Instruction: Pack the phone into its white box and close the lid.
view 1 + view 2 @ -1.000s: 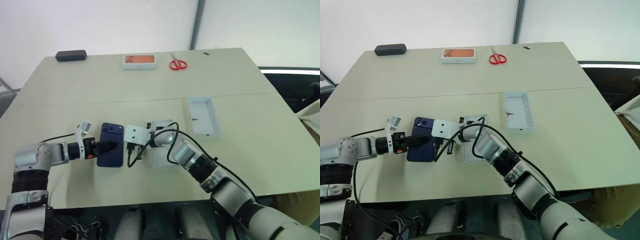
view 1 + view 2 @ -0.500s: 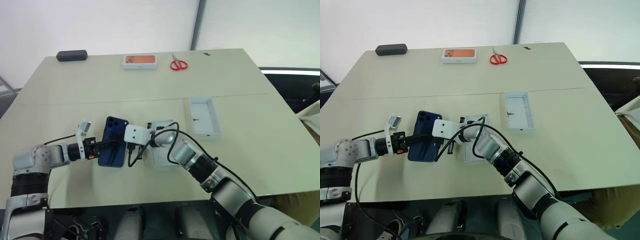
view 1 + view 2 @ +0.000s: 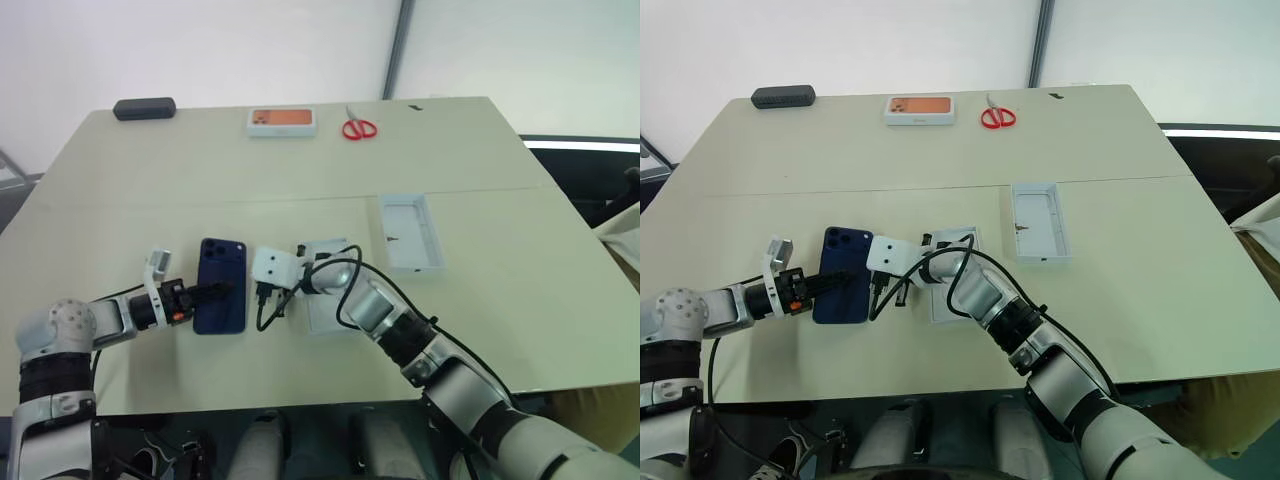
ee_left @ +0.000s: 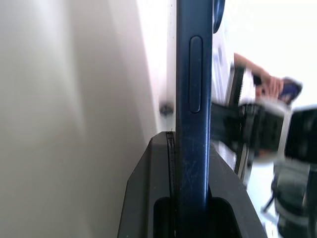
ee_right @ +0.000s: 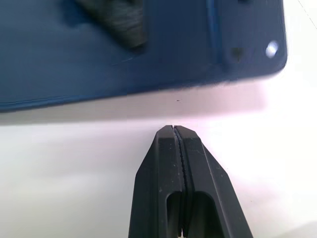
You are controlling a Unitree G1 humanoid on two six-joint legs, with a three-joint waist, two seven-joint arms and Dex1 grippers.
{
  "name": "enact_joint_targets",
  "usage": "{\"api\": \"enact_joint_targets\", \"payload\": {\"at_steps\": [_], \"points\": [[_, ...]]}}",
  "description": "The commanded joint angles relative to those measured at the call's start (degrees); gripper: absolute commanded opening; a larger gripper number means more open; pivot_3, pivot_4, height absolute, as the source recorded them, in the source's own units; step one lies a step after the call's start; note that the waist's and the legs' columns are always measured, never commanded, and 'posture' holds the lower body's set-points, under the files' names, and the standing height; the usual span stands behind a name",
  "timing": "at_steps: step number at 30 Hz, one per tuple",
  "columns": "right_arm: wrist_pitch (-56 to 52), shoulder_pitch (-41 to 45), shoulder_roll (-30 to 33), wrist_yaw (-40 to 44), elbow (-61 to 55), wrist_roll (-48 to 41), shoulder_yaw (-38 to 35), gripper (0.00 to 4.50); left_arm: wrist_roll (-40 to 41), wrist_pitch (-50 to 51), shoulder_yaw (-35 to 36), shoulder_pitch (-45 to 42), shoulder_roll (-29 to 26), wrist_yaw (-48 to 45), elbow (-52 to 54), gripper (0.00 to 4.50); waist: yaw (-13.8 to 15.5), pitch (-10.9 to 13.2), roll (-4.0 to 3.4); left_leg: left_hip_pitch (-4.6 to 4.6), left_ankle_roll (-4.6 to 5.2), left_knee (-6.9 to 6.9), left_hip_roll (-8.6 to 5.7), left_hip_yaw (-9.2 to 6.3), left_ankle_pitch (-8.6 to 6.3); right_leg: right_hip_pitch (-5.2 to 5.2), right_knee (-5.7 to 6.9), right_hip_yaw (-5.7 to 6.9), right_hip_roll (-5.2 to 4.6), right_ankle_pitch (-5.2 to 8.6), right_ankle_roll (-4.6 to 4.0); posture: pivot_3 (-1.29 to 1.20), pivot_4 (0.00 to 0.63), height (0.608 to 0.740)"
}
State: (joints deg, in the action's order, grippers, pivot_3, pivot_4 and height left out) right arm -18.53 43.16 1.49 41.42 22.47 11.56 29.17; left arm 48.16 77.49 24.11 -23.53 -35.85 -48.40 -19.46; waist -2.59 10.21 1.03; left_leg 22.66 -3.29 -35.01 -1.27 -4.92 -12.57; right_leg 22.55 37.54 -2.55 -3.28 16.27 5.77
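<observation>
The dark blue phone (image 3: pixel 222 285) lies back up, about flat, near the table's front left. My left gripper (image 3: pixel 226 289) reaches in from the left and is shut on its edge. The left wrist view shows the phone (image 4: pixel 190 99) edge-on between the fingers. My right gripper (image 3: pixel 262 299) is shut and empty, its tips just off the phone's right edge (image 5: pixel 148 54). The white box (image 3: pixel 410 232), an open tray with a greyish floor, sits to the right. A white piece that looks like the lid (image 3: pixel 322 312) lies mostly covered under my right forearm.
At the table's far edge lie an orange-printed box (image 3: pixel 281 121), red scissors (image 3: pixel 357 129) and a black case (image 3: pixel 144 109). A seam (image 3: pixel 200 203) crosses the table. Cables loop around my right wrist (image 3: pixel 330 280).
My left gripper has shut on the phone. The phone swung askew half a second ago and now sits straight again. The left gripper has turned a little. The right gripper has stayed put.
</observation>
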Motion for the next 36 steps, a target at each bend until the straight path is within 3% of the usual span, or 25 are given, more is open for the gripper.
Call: {"api": "enact_joint_targets", "payload": {"at_steps": [1,3,5,7,10,17,20,24,36], "points": [[-0.9,0.2,-1.2,1.5,-5.8,-7.6,-7.2,0.00,3.9,2.3,4.8,-1.4,0.5,1.2,1.0,0.03,0.0,0.0,0.01,0.12,-0.01,-0.01,-0.01,0.00,0.00,0.10,0.00,0.00,-0.03,-0.01,0.01,0.00,0.150,0.740],[-2.9,-0.7,-1.3,4.3,-9.3,-13.3,-11.1,0.00,5.3,3.7,7.0,-1.7,1.7,2.8,0.9,0.03,0.0,0.0,0.03,0.49,-0.02,-0.04,-0.02,0.00,0.01,0.46,0.01,0.01,-0.07,-0.02,0.01,0.00,0.150,0.740],[-8.1,-1.4,-1.4,7.1,-13.6,-20.5,-15.3,0.54,6.1,4.5,8.3,-1.5,2.6,4.0,1.3,0.00,0.1,0.0,0.03,0.81,-0.04,-0.06,-0.02,-0.01,0.02,0.81,0.03,0.01,-0.09,-0.03,0.01,0.00,0.150,0.740],[-11.5,-2.5,1.5,9.7,-17.4,-22.5,-15.3,1.32,6.4,4.0,9.4,-1.1,3.8,5.5,2.4,0.00,0.1,0.0,0.03,0.86,-0.04,-0.01,-0.02,-0.01,0.02,0.85,0.00,0.02,-0.12,-0.03,0.01,0.00,0.150,0.740],[-10.9,-6.0,8.5,15.3,-22.5,-22.9,-12.5,2.89,7.2,3.6,9.6,-0.5,4.9,6.3,4.6,0.00,0.1,0.0,0.04,0.85,-0.04,-0.01,-0.04,0.03,0.02,0.84,0.00,0.02,-0.16,-0.03,0.01,0.00,0.150,0.740],[-6.9,-13.2,23.4,25.8,-31.9,-24.4,-10.2,2.89,8.9,3.6,9.7,0.2,5.6,7.2,7.3,0.00,0.0,0.2,0.14,0.85,-0.04,-0.09,-0.08,0.05,0.02,0.78,-0.01,0.06,-0.18,-0.03,0.01,0.00,0.150,0.740],[-7.1,-14.9,26.3,27.6,-32.8,-25.5,-10.2,2.89,9.3,3.8,9.5,0.4,5.8,7.4,7.9,0.00,0.0,0.2,0.18,0.80,-0.04,-0.08,-0.02,0.06,0.02,0.75,-0.02,0.05,-0.09,-0.02,0.01,0.00,0.150,0.740],[1.0,-16.6,30.8,28.4,-31.3,-19.3,-6.7,2.89,9.8,3.7,8.7,0.7,6.0,7.2,9.3,0.00,0.2,0.2,0.22,0.81,-0.04,-0.10,-0.01,0.06,0.02,0.74,-0.02,0.05,-0.09,-0.02,0.01,0.00,0.150,0.740],[4.2,-17.3,33.0,29.3,-28.0,-17.2,-5.3,2.89,10.0,3.7,8.3,0.6,6.2,7.6,10.1,0.00,0.4,0.3,0.31,0.81,-0.04,-0.15,-0.05,0.06,0.03,0.67,-0.08,0.06,-0.14,-0.03,0.01,0.00,0.150,0.740]]}}
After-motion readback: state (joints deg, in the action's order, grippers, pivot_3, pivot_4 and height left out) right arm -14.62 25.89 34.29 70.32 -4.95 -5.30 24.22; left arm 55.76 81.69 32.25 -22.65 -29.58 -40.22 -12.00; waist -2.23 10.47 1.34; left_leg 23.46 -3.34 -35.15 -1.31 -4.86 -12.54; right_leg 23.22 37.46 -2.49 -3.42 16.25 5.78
